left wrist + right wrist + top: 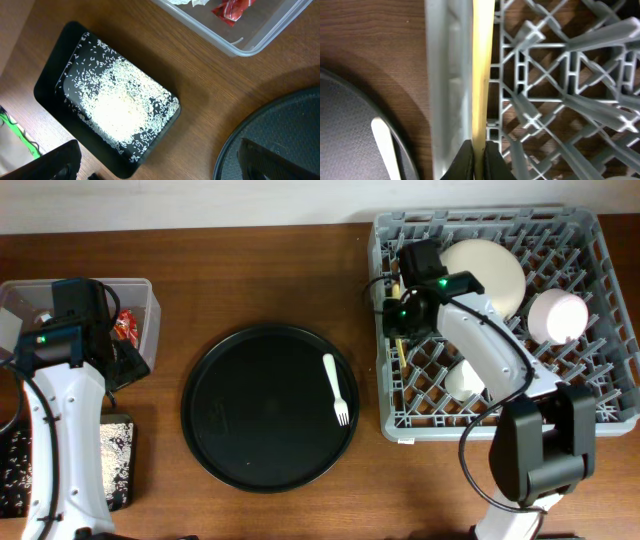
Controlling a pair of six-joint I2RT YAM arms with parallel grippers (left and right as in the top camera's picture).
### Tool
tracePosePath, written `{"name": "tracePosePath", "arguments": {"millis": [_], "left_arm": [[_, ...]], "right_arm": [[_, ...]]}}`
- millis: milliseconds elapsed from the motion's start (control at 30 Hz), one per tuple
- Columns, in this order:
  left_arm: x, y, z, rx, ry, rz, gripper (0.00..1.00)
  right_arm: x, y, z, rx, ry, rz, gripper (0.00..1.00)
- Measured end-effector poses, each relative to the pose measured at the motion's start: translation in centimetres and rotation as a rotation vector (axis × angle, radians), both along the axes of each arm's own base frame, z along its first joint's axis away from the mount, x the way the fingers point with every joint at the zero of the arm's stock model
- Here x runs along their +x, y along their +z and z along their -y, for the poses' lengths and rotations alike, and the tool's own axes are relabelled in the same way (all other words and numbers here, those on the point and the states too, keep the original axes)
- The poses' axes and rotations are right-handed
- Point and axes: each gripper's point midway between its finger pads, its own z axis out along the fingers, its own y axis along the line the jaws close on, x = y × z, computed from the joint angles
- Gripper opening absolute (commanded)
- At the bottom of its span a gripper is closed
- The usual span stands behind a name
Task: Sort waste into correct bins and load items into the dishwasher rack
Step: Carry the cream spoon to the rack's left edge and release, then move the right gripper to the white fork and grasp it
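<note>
My right gripper (479, 160) is shut on the handle of a yellow utensil (482, 75), held just inside the left wall of the grey dishwasher rack (560, 100). In the overhead view this gripper (398, 330) is at the rack's (600, 415) left side. The rack holds a cream bowl (490, 270), a pink bowl (555, 315) and a white cup (465, 380). A cream fork (337, 388) lies on the round black tray (240, 420). My left gripper (160, 165) is open and empty, above the table between the rice-filled black tray (55, 97) and the round tray.
The clear tub (250, 42) at the far left holds a red wrapper (232, 10) and a bit of white paper (187, 2). The black tray with rice (112, 465) lies in front of the tub (145, 290). The left arm (65, 410) reaches over both.
</note>
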Motion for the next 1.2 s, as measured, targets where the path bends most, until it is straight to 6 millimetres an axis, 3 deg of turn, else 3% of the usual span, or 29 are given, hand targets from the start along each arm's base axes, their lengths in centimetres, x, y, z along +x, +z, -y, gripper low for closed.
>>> {"name": "tracePosePath", "arguments": {"millis": [200, 333, 533, 667, 700, 733, 800, 867, 900, 967, 1033, 1067, 1100, 1133, 1200], "left_arm": [[0.0, 0.0, 0.0, 0.000, 0.000, 0.000, 0.99], [0.0, 0.0, 0.0, 0.000, 0.000, 0.000, 0.99], [0.0, 0.0, 0.0, 0.000, 0.000, 0.000, 0.99], [0.0, 0.0, 0.0, 0.000, 0.000, 0.000, 0.99], [0.0, 0.0, 0.0, 0.000, 0.000, 0.000, 0.99], [0.0, 0.0, 0.0, 0.000, 0.000, 0.001, 0.99], [0.0, 0.0, 0.0, 0.000, 0.000, 0.000, 0.99], [0.0, 0.0, 0.0, 0.000, 0.000, 0.000, 0.99], [0.0, 0.0, 0.0, 0.000, 0.000, 0.001, 0.99], [0.0, 0.0, 0.0, 0.000, 0.000, 0.000, 0.99], [0.0, 0.0, 0.0, 0.000, 0.000, -0.001, 0.99], [0.0, 0.0, 0.0, 0.000, 0.000, 0.000, 0.99], [0.0, 0.0, 0.0, 0.000, 0.000, -0.001, 0.99], [0.0, 0.0, 0.0, 0.000, 0.000, 0.000, 0.99], [0.0, 0.0, 0.0, 0.000, 0.000, 0.000, 0.99]], "right_arm": [[0.0, 0.0, -0.5, -0.009, 0.009, 0.008, 0.05], [-0.1, -1.4, -0.5, -0.008, 0.008, 0.010, 0.06], [0.1, -1.3, -0.3, -0.017, 0.004, 0.017, 0.28], [0.5, -0.8, 0.1, -0.035, -0.007, 0.033, 0.29], [0.4, -0.3, 0.3, -0.037, -0.010, 0.024, 0.29], [0.5, 1.7, 0.7, -0.036, -0.019, 0.021, 0.29], [0.1, 6.6, 1.2, -0.028, -0.029, 0.047, 0.29], [-1.8, 11.4, -0.4, -0.013, 0.018, 0.098, 0.28], [-3.7, 11.3, -2.6, -0.014, 0.080, 0.054, 0.28], [-5.4, 11.1, -5.9, -0.005, 0.171, 0.039, 0.28], [-7.2, 9.5, -8.9, -0.009, 0.252, 0.015, 0.28], [-8.0, 6.6, -10.7, -0.013, 0.294, -0.001, 0.28], [-8.7, 4.8, -11.0, -0.022, 0.303, -0.029, 0.28], [-8.2, 1.8, -11.6, 0.002, 0.286, 0.008, 0.28], [-9.3, -1.8, -10.8, -0.013, 0.274, -0.037, 0.28]]}}
